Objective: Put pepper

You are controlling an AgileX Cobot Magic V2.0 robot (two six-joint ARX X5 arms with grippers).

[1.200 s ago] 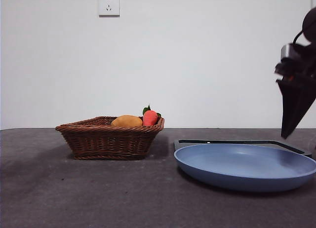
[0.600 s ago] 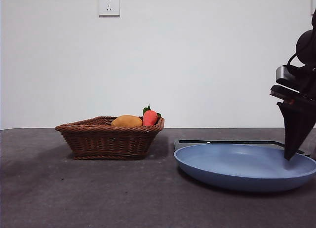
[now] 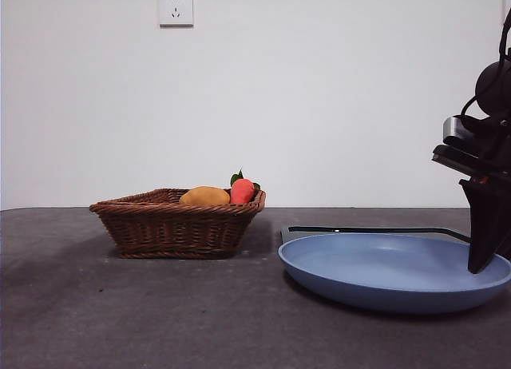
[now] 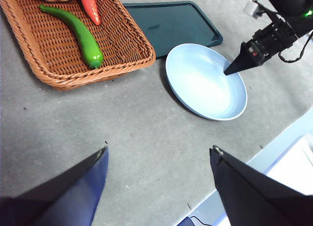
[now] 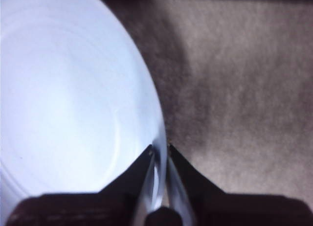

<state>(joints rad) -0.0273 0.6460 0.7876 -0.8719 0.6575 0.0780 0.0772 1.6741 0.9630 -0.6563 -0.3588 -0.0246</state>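
Pepper, long, glossy and green, lies in the brown wicker basket beside a red-orange fruit and a yellow-orange one. Well apart from it, the right gripper has its jaws closed on the rim of the round blue plate. The left gripper hangs above the table with jaws spread wide.
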